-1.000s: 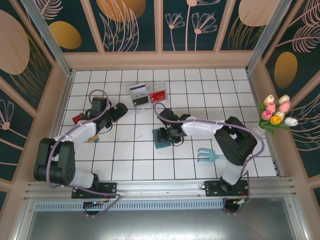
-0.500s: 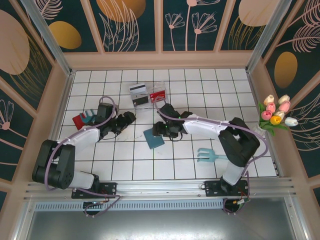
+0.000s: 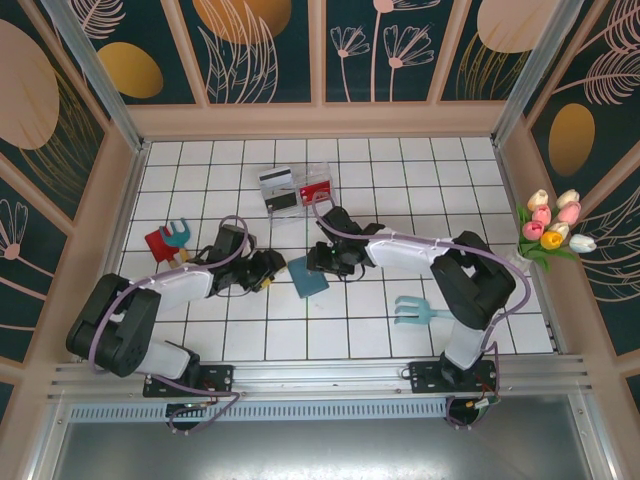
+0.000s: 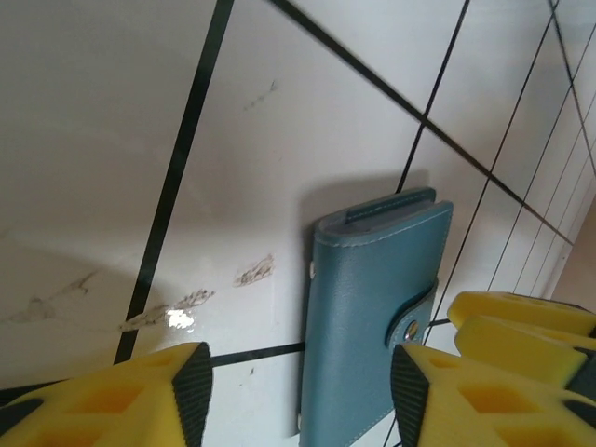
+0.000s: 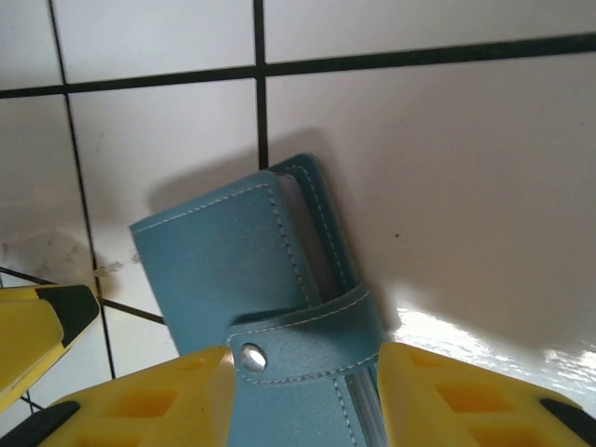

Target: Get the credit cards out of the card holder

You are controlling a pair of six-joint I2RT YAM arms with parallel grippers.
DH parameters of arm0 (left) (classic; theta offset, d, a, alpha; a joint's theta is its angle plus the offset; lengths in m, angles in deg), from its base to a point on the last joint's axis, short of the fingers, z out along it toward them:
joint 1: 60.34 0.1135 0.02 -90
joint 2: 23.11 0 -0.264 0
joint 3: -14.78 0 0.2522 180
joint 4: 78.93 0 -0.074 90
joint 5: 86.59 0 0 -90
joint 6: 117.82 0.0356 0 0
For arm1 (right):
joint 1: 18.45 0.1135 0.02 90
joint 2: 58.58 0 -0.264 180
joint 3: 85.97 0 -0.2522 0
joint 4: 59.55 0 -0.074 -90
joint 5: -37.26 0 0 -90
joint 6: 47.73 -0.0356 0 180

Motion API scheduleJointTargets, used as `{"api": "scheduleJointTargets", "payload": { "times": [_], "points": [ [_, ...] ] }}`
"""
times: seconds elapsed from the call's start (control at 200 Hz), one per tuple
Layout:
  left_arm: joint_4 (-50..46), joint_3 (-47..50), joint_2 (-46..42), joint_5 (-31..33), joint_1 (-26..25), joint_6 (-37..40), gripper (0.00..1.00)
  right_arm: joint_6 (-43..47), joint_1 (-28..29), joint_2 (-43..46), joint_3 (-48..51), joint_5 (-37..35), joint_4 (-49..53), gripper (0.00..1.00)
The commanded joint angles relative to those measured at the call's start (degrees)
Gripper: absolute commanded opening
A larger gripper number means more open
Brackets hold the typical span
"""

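**A:** Where was the holder [image 3: 307, 275]?

**B:** Flat on the table [image 3: 350, 330], near the middle, between my two grippers. Its strap [image 5: 307, 335] was snapped shut across the open edge.

**A:** And the grippers?

**B:** My right gripper [image 5: 303, 400] was over the strap side, with one finger over the cover by the snap and the other just beyond the strap's edge. I could not tell whether it was pinching or only hovering over the holder. My left gripper [image 4: 293, 396] was spread and low over the tiles. The holder lay in its gap, nearer one finger and, as far as I could see, touching neither.

**A:** What worried you?

**B:** The strap first. With it fastened, no card could come out. If my right hold was loose, a tug at the snap would probably have dragged or lifted the whole holder instead of popping it open.

**A:** And the left side?

**B:** Its nearer finger would have met the holder first. On that glossy tile, I judged, an uneven push would have skated or spun the holder out from under the right fingers.

**A:** Anything else?

**B:** Two things. My right fingers sat just beside my left ones, so closing carelessly risked knocking them together. And the holder looked soft, so squeezing from both sides could have buckled it and jammed whatever was inside.
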Motion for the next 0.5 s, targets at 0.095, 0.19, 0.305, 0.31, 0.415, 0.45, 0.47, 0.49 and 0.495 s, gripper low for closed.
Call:
{"api": "scheduleJointTargets", "payload": {
  "times": [0.095,0.19,0.305,0.31,0.415,0.45,0.47,0.49,0.495],
  "points": [
    [5.05,1.28,1.8,-2.77,-1.05,-2.98,0.46,-1.59,0.06,-1.64,0.56,2.87,-2.27,0.42],
    [7.23,1.08,2.91,-4.05,-2.22,-3.5,0.45,-1.83,-0.03,-2.34,0.87,3.49,-2.66,0.42],
    [10.37,0.94,4.83,-5.05,-3.65,-4.47,0.43,-2.09,-0.29,-2.73,1.6,4.77,-3.99,0.42],
    [10.48,0.93,4.91,-5.05,-3.68,-4.51,0.43,-2.06,-0.34,-2.74,1.64,4.76,-4.05,0.42],
    [12.42,0.38,6.5,-5.93,-3.98,-4.39,0.42,-2.43,-0.43,-2.77,2.45,5.43,-4.99,0.42],
    [12.17,-0.18,6.9,-5.61,-3.98,-3.83,0.42,-2.52,-0.46,-2.81,2.76,5.58,-5.27,0.42],
    [11.95,-0.48,7.2,-5.5,-3.98,-3.64,0.42,-2.63,-0.42,-2.76,2.95,5.84,-5.4,0.42],
    [11.7,-0.75,7.52,-5.28,-3.94,-3.48,0.41,-2.64,-0.42,-2.81,3.02,6.15,-5.58,0.42],
    [11.67,-0.79,7.58,-5.25,-3.96,-3.49,0.42,-2.64,-0.45,-2.82,3.1,6.2,-5.63,0.42]
  ]
}}
